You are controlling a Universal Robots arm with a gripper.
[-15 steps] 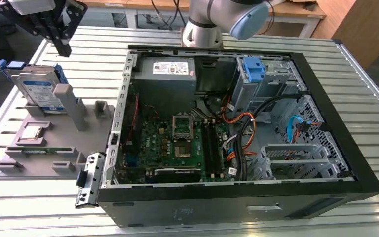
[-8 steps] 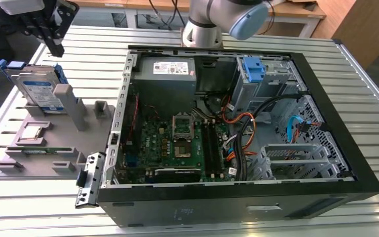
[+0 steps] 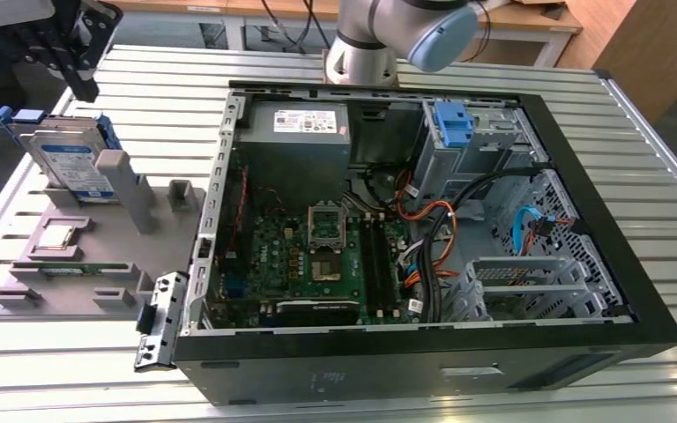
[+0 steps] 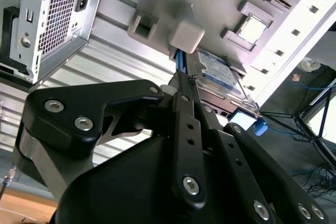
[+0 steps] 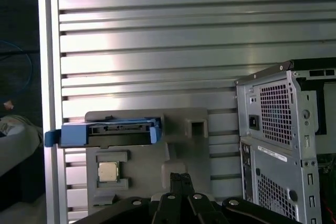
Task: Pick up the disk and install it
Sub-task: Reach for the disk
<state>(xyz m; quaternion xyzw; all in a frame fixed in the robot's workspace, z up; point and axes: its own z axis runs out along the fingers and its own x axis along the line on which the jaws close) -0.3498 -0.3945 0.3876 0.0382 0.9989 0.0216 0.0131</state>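
Silver-grey disk (image 3: 74, 163) | blue-railed, white-blue labelled | on edge in grey holder (image 3: 113, 254)

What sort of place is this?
Likely a robotics lab bench for PC assembly: an open computer case lies on a slatted metal table, beside a grey fixture holding the disk.

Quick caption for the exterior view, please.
Pincer near the disk, which stands on edge in a grey holder beside the open computer case.
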